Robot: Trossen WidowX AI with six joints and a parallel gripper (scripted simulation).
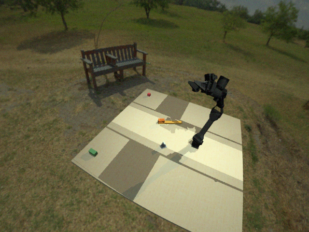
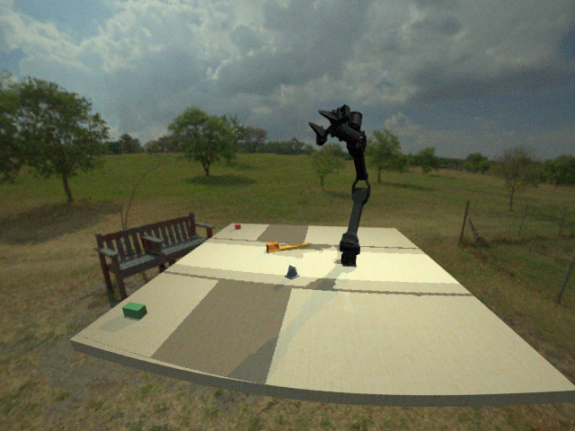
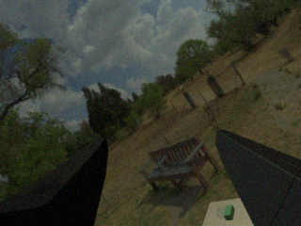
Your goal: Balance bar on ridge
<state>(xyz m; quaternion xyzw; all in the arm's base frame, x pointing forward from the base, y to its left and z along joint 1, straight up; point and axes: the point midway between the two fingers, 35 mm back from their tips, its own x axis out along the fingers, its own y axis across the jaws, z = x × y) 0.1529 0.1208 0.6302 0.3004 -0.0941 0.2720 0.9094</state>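
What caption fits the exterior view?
Arm raised, open gripper high above table; orange bar lies flat, apart from ridge.

The bar lay on the table, the ridge in front of it, well apart.

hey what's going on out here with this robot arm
A single black arm is raised high above the table, its tool open and holding nothing. The orange and yellow bar lies flat on the table, untouched. The small dark ridge stands apart from it, nearer the table's middle. Balancing has not begun.
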